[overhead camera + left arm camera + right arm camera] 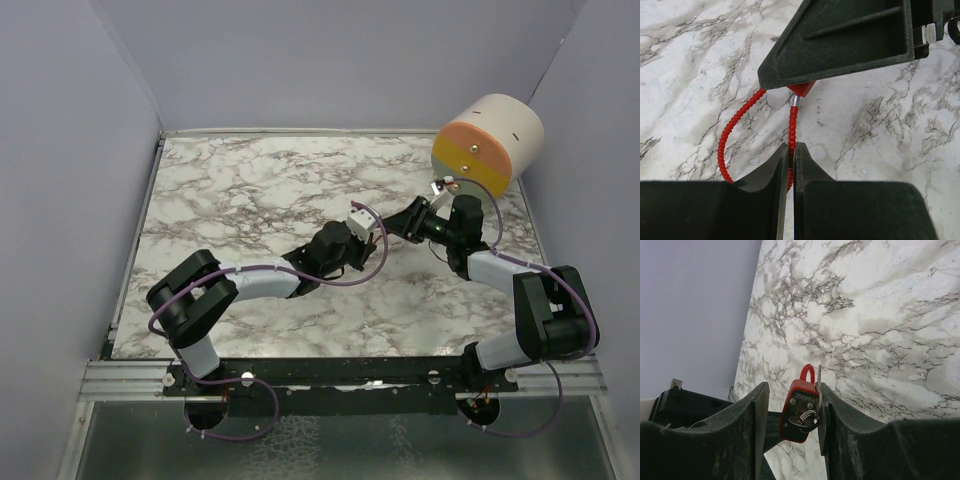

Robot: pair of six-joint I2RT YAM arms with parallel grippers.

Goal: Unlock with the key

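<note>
Pinching the floppy cable [792, 125] of a small red lock [799, 411], the left gripper [791, 150] holds it over the table [250, 190], right of centre, while the right gripper [792, 390], jaws apart, flanks the light, swing-prone body, whose thin key [818, 387] seems best pinched flat across its head.

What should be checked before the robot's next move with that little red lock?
1. Left gripper shut on the red cable: ok.
2. Red padlock between the right gripper fingers: ok.
3. Right gripper clamped on the key: not ok, jaws stand apart.
4. Key seated fully in the padlock: cannot tell.
5. Padlock already unlocked: cannot tell.
</note>
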